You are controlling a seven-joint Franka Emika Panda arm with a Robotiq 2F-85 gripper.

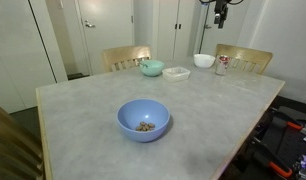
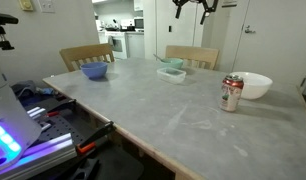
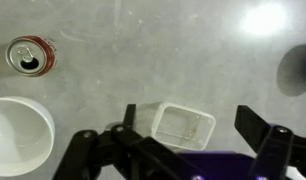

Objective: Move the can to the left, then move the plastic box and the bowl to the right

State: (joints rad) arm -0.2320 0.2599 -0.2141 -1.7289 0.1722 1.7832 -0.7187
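Observation:
The silver can with red markings stands upright near the table's far corner, beside a small white bowl. In the wrist view the can shows from above at the upper left. The translucent plastic box lies flat next to a teal bowl. The large light-blue bowl sits apart from them with a few brown bits inside. My gripper hangs high above the table, open and empty. From the wrist, the gripper is over the plastic box, far above it.
Two wooden chairs stand at the far side of the grey table. The white bowl fills the lower left of the wrist view. Red and black gear lies on a black stand by the table's edge.

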